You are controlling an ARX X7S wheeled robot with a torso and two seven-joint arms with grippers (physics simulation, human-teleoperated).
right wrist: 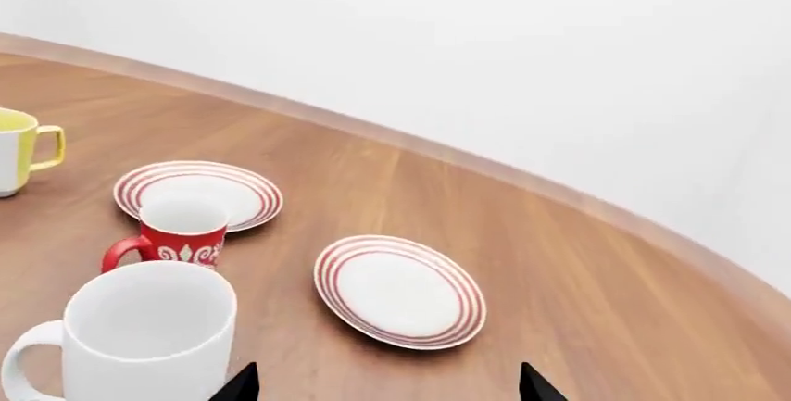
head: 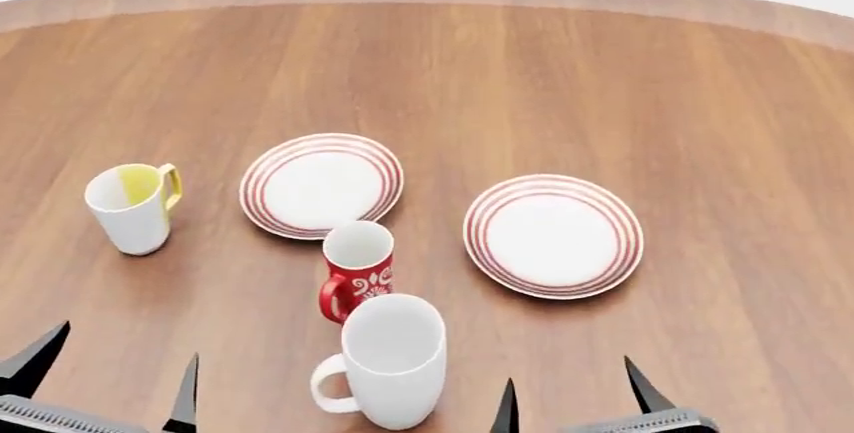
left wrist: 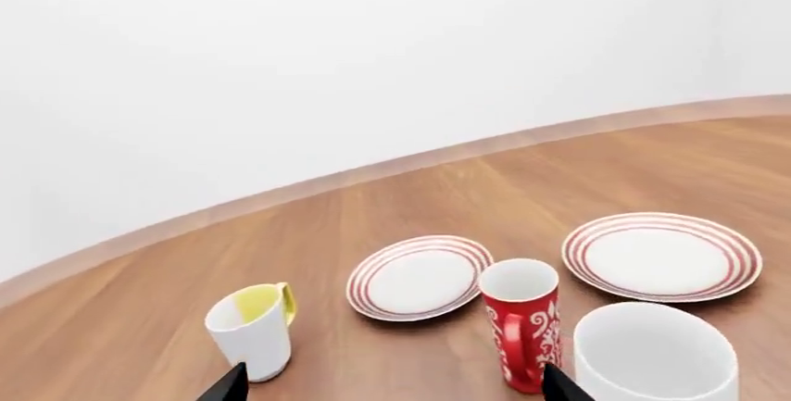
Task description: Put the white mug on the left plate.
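The white mug (head: pixel 388 358), a tall glossy all-white ceramic cup with a loop handle, stands upright on the brown wooden table (head: pixel 641 83) at the near edge of the head view, between the 2 grippers and touching neither. Its handle points toward the robot's left. The left gripper (head: pixel 114 378) and the right gripper (head: pixel 567 393) both show spread black fingertips with nothing between them.

The step in hand looks like the first reach. Either arm could close across the mug's body from the side, low enough to hold it steady, keeping clear of the small red mug with white swirls (head: pixel 356 270) standing just behind it.

The left plate (head: pixel 320 185), round, white and red-ringed, lies beyond the red mug. A lift over the red mug seems safest. The matching right plate (head: pixel 553 235) and the yellow-lined white mug (head: pixel 131 206) sit well apart, leaving open wood around the target.
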